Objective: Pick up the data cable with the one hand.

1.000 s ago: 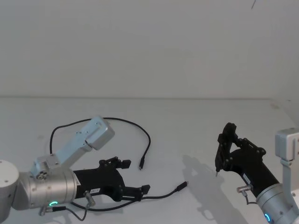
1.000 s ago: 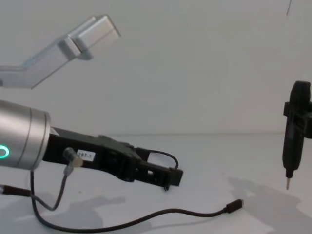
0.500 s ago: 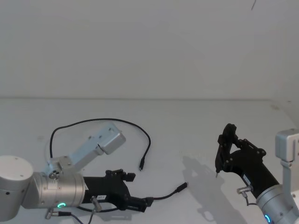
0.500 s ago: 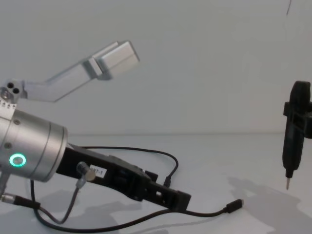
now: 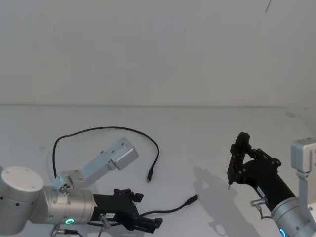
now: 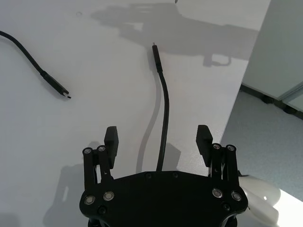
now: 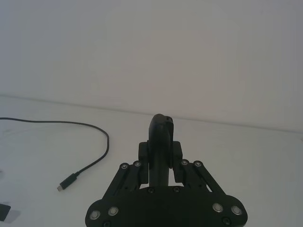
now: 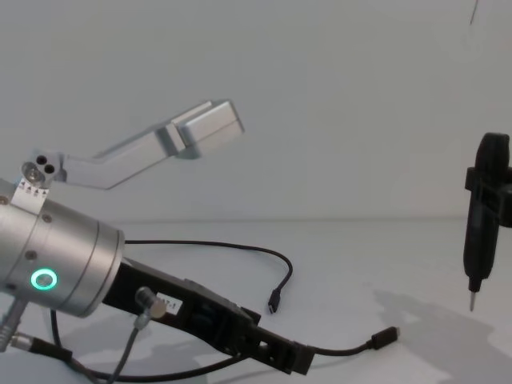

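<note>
Jaws, left arm [image 5: 64, 217]: apart, straddling data cable [image 6: 166, 109]; white table [image 5: 207, 138], wall [image 5: 158, 49].

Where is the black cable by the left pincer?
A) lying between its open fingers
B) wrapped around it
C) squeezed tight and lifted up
A: the left pincer stands open and the data cable runs along the table between its fingers, with a gap on each side.

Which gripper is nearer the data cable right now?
Left. The left gripper is open, its fingers straddling the data cable. The right gripper hangs shut, apart from the cable, off to its right.
</note>
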Tool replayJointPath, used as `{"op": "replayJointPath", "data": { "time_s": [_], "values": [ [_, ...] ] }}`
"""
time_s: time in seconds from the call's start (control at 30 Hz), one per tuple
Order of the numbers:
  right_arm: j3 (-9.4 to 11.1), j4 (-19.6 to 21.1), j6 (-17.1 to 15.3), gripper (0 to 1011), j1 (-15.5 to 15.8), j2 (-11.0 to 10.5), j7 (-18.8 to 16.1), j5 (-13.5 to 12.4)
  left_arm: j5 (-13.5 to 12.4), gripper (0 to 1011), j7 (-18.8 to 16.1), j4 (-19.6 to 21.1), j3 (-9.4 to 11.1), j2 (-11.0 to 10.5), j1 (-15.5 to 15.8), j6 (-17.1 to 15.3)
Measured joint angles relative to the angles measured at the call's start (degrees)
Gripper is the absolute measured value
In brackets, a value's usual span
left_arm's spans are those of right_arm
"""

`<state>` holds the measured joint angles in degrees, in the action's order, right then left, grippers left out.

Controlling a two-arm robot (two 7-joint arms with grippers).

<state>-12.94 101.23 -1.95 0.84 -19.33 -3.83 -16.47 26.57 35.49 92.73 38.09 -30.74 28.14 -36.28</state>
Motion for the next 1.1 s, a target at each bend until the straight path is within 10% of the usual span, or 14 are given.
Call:
{"op": "replayJointPath", "data": {
  "time_s": [1.1],
  "values": [
    [0.00,0.00,0.00,279,0.00,0.00,0.00,0.00,-0.09,67,-0.32,-1.05,1.15,0.40,0.82,-1.43]
  ]
}}
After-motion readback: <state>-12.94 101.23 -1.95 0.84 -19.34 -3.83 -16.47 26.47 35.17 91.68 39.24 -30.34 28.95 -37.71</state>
